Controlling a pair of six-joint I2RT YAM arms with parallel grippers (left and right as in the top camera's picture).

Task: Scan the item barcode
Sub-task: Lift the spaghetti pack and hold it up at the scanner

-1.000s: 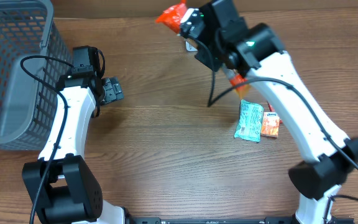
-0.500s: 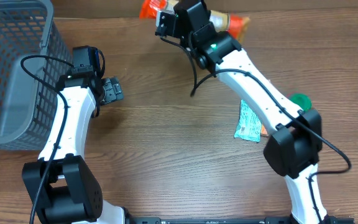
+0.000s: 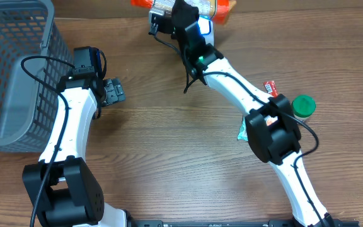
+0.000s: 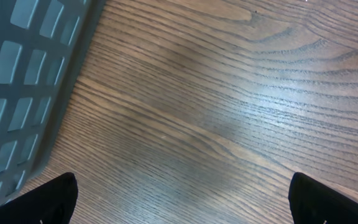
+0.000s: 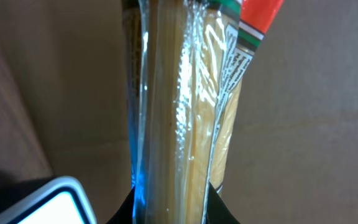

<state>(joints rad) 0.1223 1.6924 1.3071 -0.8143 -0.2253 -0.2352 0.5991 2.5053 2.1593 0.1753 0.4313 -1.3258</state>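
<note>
Right gripper (image 3: 171, 12): clamped on spaghetti packet (image 5: 166, 112).
Packet: swept leftward in the last second; now at far edge, centre.
Left gripper (image 3: 113, 91): spread wide, empty, at left.
Meaning: likely being presented for scanning.

Bright even light; glare on table (image 4: 253, 118); packet (image 5: 166, 124) blurred, glinting.

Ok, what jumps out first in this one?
The right tool reaches to the far edge of the table, shut on a pasta pack whose clear wrap fills the right wrist view. Next comes the big grey basket at far left, with the left tool open and empty near it.
</note>
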